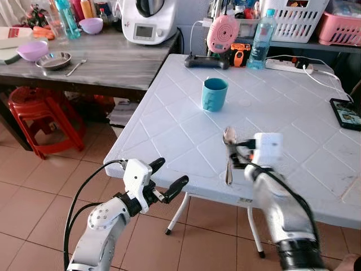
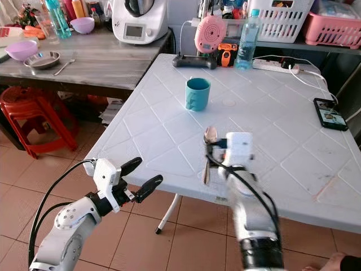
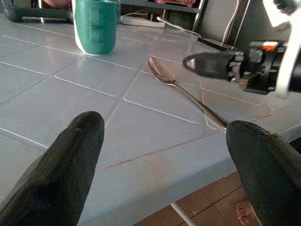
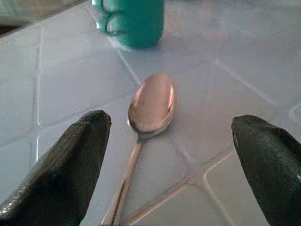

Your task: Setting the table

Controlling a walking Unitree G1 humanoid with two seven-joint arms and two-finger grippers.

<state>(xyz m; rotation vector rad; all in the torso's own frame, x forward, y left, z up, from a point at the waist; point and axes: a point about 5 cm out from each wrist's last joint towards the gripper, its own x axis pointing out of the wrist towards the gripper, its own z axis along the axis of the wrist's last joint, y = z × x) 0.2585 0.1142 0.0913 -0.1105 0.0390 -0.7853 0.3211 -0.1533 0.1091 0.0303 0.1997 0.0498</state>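
A metal spoon lies on the white plastic table near its front edge, bowl pointing toward a teal cup that stands upright further back. My right gripper hovers low over the spoon, open; the right wrist view shows a finger on either side of the spoon's bowl, not touching it. My left gripper is open and holds nothing. It hangs just off the table's front left edge, slightly above the tabletop's height, pointing toward the spoon and the cup.
A phone, a water bottle, a power strip and a pink device sit on the white table. To the left stand a dark table with bowls and an appliance, and a red stool. A person's foot is on the floor.
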